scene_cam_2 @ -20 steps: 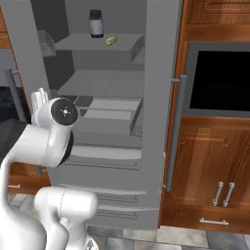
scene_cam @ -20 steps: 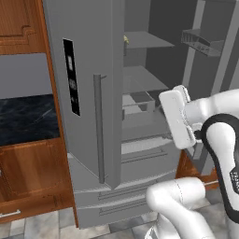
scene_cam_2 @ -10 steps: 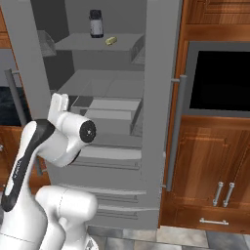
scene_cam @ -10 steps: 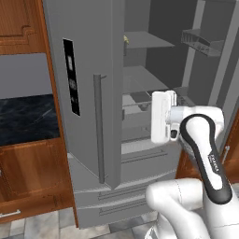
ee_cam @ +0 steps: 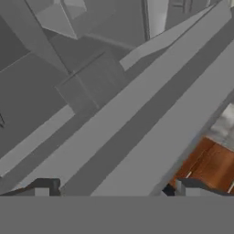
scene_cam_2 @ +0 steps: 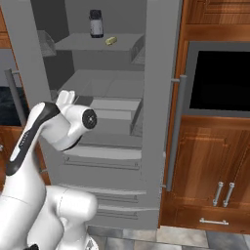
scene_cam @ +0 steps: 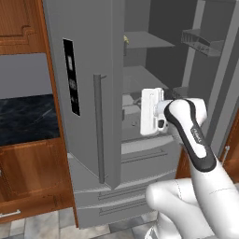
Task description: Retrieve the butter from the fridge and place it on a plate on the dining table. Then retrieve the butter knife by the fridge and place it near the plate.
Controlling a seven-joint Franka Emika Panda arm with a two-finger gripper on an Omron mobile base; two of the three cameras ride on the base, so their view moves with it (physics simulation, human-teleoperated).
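Observation:
The grey fridge point(scene_cam: 84, 56) stands open, its shelves and drawers bare to both base cameras. On its upper shelf lies the butter point(scene_cam_2: 111, 40), a small pale yellow stick; its edge peeks past the door point(scene_cam: 125, 40). My gripper point(scene_cam: 140, 112) hangs at mid height in front of the inner drawers, well below the butter, and points into the fridge point(scene_cam_2: 65, 99). Seen from the hand, its two dark tips stand wide apart, open and holding nothing point(ee_cam: 114, 189). The plate, the dining table and the butter knife are out of view.
A dark jar point(scene_cam_2: 96, 23) stands just left of the butter. A wire door bin point(scene_cam: 200, 42) hangs on the swung-out door at the right. A black counter point(scene_cam: 28, 116) and wooden cupboards point(scene_cam_2: 215, 161) flank the fridge, with a black oven panel point(scene_cam_2: 219, 78).
The arm has swung the hand inward to the fridge's middle shelves, leftward in the left base view. The jaws stayed open. The fridge and its contents have not moved.

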